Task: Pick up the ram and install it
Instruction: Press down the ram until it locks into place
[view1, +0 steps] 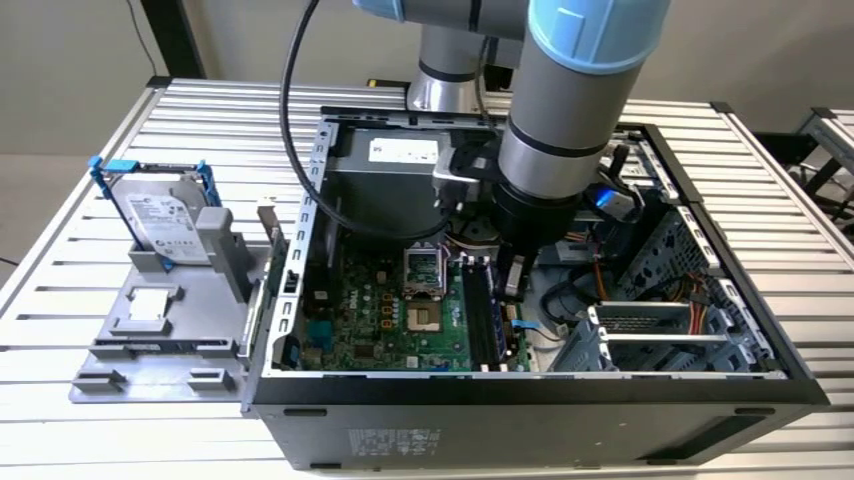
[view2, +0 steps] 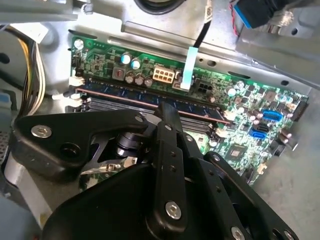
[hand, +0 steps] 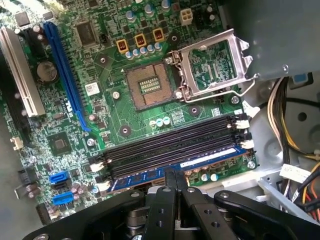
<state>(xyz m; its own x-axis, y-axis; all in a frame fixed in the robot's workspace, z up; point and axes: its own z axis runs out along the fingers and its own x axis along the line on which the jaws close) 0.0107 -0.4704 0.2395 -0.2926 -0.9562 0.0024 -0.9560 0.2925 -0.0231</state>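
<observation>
The ram (hand: 145, 176) is a blue stick seated along the outermost of the black memory slots (hand: 170, 145) on the green motherboard (view1: 387, 310). In the second wrist view the ram (view2: 125, 95) runs across the board just beyond the fingertips. My gripper (hand: 175, 176) is shut, its two black fingers pressed together, and their tips rest on the ram's top edge near its middle. Nothing is held between the fingers. In the exterior view the gripper (view1: 513, 285) reaches down into the open computer case, right over the slots. The gripper (view2: 167, 107) touches the stick there too.
The open black case (view1: 534, 400) walls in the arm on all sides. An open processor socket (hand: 147, 85) lies beside the slots. Cables (hand: 285, 115) and a metal drive cage (view1: 667, 330) sit close by. A hard drive (view1: 167, 215) stands in a grey fixture outside the case.
</observation>
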